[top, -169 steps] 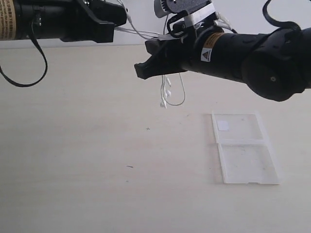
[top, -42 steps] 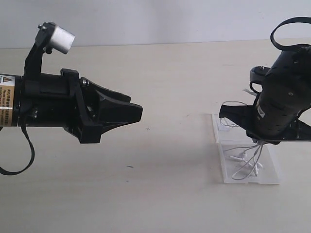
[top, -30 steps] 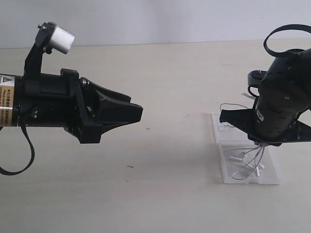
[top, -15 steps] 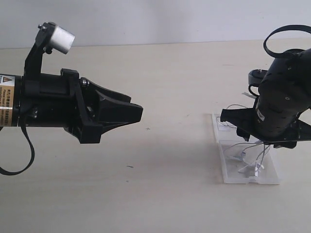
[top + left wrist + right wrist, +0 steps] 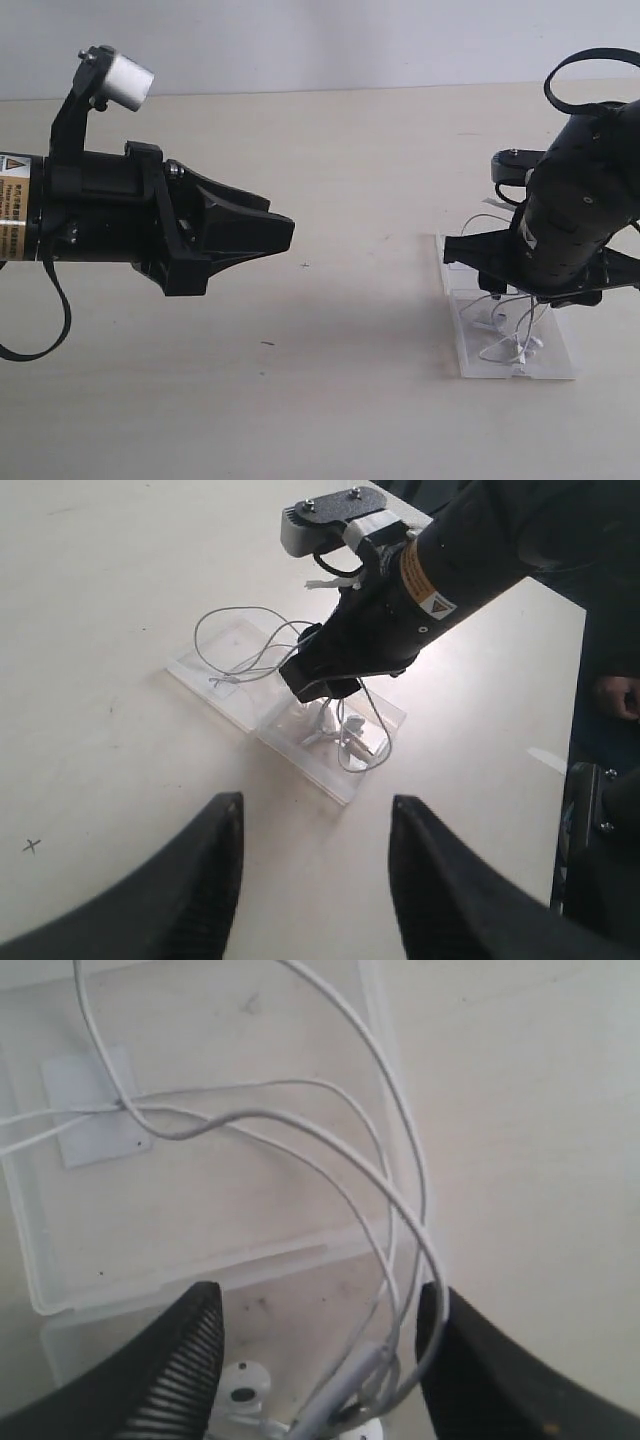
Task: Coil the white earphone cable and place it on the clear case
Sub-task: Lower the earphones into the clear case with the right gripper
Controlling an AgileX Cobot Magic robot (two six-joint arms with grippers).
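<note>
Against the view from over five seconds ago, when the white earphone cable (image 5: 505,345) dangled in the air between the two arms, it now rests on the clear case (image 5: 560,366) at the right side of the worktop (image 5: 350,400). A second ago the strands still hung gathered from the right gripper (image 5: 320,1360). Now its jaws stand spread, with several strands passing loosely between them and nothing pinched, and the arm sits low over the case. The left gripper (image 5: 315,815) has not shifted in that time. It hovers well apart on the left, aimed across the worktop toward the case, jaws spread and empty. In the exterior view the case's long axis runs from far to near, its two halves joined across the middle and the sticker (image 5: 90,1110) on the farther half. The cable is a loose bundle stretched along that same axis. Wide loops cross the sticker half, and the earbuds (image 5: 240,1395) lie bunched on the nearer half, under the right gripper. In the right wrist view one loop bows just past a long edge of the case. We cannot tell whether it touches the worktop there.
</note>
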